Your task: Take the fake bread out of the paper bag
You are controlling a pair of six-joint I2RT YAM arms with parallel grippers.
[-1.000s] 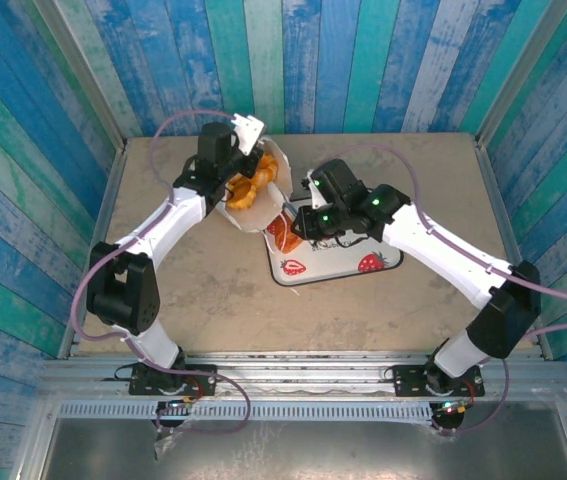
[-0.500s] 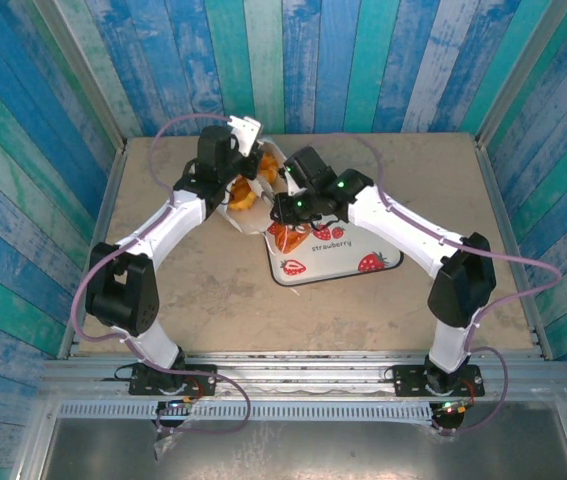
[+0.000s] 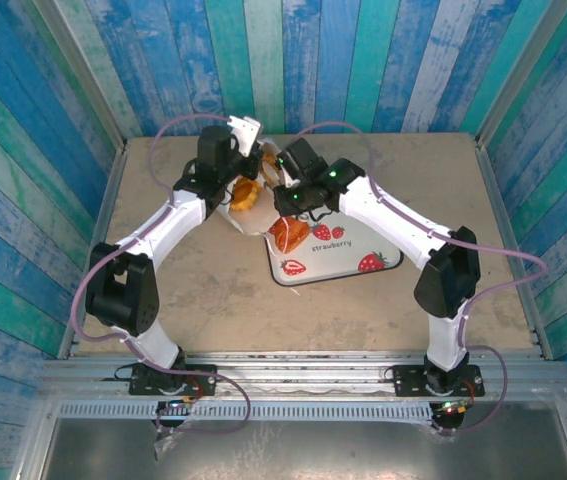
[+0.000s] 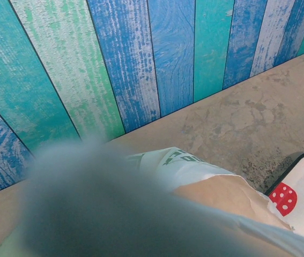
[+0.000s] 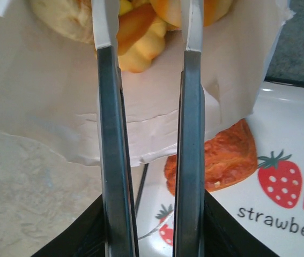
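Observation:
The white paper bag (image 3: 263,185) lies at the table's back centre, its mouth facing the tray. My left gripper (image 3: 246,137) is shut on the bag's far rim; in the left wrist view a dark blur covers the bag (image 4: 194,167). Fake bread (image 3: 243,196) sits inside: a yellow bun (image 5: 138,53), a pale round one (image 5: 66,21) and an orange one (image 5: 210,9). A reddish-brown croissant (image 5: 227,155) lies on the tray beside the mouth. My right gripper (image 5: 147,21) is open, its tips at the bag's mouth (image 5: 44,96), nothing between its fingers (image 5: 109,107).
The white strawberry-print tray (image 3: 348,252) lies right of the bag, with the croissant (image 3: 288,235) in its left corner. Blue and green plank walls close in the back and sides. Bare tabletop (image 3: 203,300) stretches in front of the bag and to the right.
My right gripper has moved from over the tray up and left to the bag's mouth, and its jaws have parted. The croissant now lies uncovered on the tray. The left arm has not moved.

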